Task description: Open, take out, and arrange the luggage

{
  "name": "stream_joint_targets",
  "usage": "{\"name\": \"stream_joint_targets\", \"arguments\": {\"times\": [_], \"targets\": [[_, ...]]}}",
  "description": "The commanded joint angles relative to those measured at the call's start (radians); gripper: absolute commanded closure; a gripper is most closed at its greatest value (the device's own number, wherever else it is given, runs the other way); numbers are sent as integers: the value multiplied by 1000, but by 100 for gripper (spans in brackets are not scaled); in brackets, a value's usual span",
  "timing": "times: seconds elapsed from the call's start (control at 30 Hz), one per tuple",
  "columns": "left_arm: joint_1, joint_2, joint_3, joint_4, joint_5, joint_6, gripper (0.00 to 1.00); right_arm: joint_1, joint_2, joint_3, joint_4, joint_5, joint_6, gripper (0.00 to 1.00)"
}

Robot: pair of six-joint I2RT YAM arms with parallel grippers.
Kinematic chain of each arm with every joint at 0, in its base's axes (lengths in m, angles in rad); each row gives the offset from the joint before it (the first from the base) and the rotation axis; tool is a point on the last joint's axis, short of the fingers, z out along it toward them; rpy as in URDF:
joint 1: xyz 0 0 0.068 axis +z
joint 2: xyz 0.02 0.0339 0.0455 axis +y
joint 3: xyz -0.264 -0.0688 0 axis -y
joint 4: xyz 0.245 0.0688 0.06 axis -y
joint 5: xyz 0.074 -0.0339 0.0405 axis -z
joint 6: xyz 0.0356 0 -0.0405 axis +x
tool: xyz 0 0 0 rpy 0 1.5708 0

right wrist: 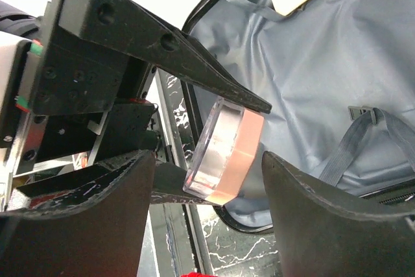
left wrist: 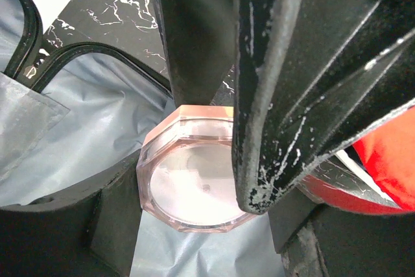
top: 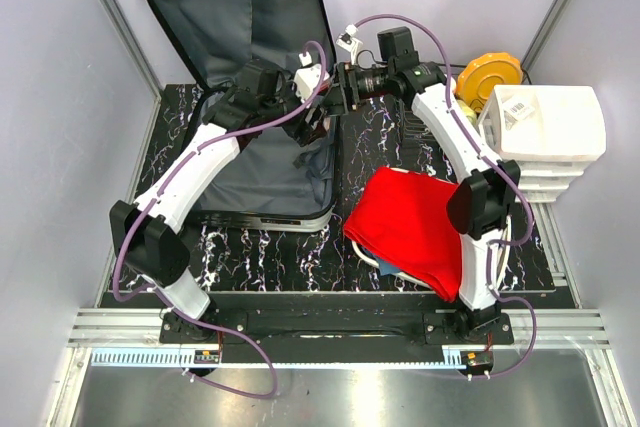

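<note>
Overhead, plus wrist close-ups sharing luggage (top: 250,7)

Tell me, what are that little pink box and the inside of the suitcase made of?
The pink box looks like hard, clear plastic with a glossy finish: you can see through it, and its flat facets have crisp edges. The lining of the luggage looks like thin woven fabric, grey and matte: it wrinkles and sags in soft folds. Looks alone cannot confirm either.

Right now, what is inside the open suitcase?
Grey lining and a strap show inside the suitcase. The arms cover its right side, where the left end effector holds a pink box; anything beneath them is hidden.
</note>
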Motion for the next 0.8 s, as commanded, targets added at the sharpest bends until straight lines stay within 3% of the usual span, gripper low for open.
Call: {"name": "stream_joint_targets", "arguments": {"times": [0.0, 0.17, 0.37, 0.4, 0.57, 0.63, 0.7, 0.77], "targets": [[-3, -6, 46, 85, -30, 8, 56, 11, 45, 99, -97, -7, -28, 24], [-5, -6, 45, 92, -45, 6, 55, 11, 81, 175, -157, 7, -45, 30], [-5, 0, 43, 94, -57, 3, 52, 9, 89, 212, -178, -18, -65, 63], [-5, 1, 46, 92, -60, 0, 49, 11, 90, 218, -184, -18, -73, 70], [-3, 6, 58, 69, -92, -26, 8, -9, 78, 266, -210, 4, -113, 92], [3, 4, 63, 50, -94, -34, 1, -29, 58, 275, -224, 33, -139, 96], [38, 0, 69, 22, -45, -64, 1, -72, 29, 283, -246, 68, -165, 96], [110, 3, 75, 16, 76, -138, 1, -104, 7, 297, -276, 89, -201, 98]]}}
